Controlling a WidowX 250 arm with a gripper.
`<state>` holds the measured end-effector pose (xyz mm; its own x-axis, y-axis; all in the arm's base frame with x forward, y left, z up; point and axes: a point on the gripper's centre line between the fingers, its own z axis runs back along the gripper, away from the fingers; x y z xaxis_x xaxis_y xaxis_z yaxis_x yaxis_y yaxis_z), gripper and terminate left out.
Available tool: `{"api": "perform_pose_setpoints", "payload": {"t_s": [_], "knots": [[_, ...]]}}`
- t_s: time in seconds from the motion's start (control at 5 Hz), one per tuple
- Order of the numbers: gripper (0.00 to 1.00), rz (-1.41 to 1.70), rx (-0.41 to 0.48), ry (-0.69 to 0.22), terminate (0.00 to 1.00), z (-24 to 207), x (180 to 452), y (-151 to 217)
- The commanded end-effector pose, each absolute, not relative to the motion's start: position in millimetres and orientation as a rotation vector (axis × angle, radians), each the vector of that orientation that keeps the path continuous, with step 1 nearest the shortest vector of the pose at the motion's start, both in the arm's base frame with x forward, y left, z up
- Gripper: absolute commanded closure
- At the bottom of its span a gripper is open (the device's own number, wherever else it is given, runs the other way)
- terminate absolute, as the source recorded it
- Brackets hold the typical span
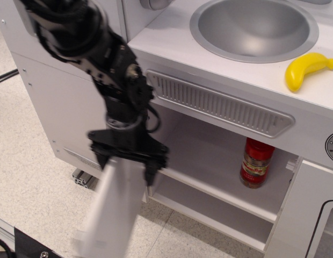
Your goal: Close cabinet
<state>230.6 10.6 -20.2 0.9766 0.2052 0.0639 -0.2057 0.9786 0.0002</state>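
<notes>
At far left, pale speckled floor (27, 177) is seen beside the white toy-kitchen unit. Next, the black gripper (129, 161) is found hanging from a dark jointed arm (75, 32), its two fingers spread wide and straddling the top edge of the cabinet's door (113, 209); contact cannot be confirmed. The door is rendered as a motion-blurred white panel, standing out from the unit at an angle directly below the gripper; its handle cannot be made out. To the right of the gripper, the cabinet (215, 177) is seen open beneath a long grey vent grille (220, 105), with two white shelves visible inside. A red-labelled spice bottle (257, 162) is noted upright on the upper shelf, toward the compartment's right end, well apart from the gripper. Above, a round metal sink basin (254, 27) is set in the white countertop, and a yellow toy banana (306, 69) is recorded lying just right of it.
</notes>
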Motion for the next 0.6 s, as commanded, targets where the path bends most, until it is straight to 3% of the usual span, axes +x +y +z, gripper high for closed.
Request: {"api": "perform_pose_setpoints", "payload": {"t_s": [0.0,0.2,0.4], "knots": [[0.00,0.178,-0.057,-0.083,0.00,-11.1,251.1,-56.5],[0.00,0.166,-0.107,-0.091,0.00,-2.1,255.2,-85.6],[0.00,0.103,-0.192,-0.108,0.00,25.9,248.3,-109.7]]}}
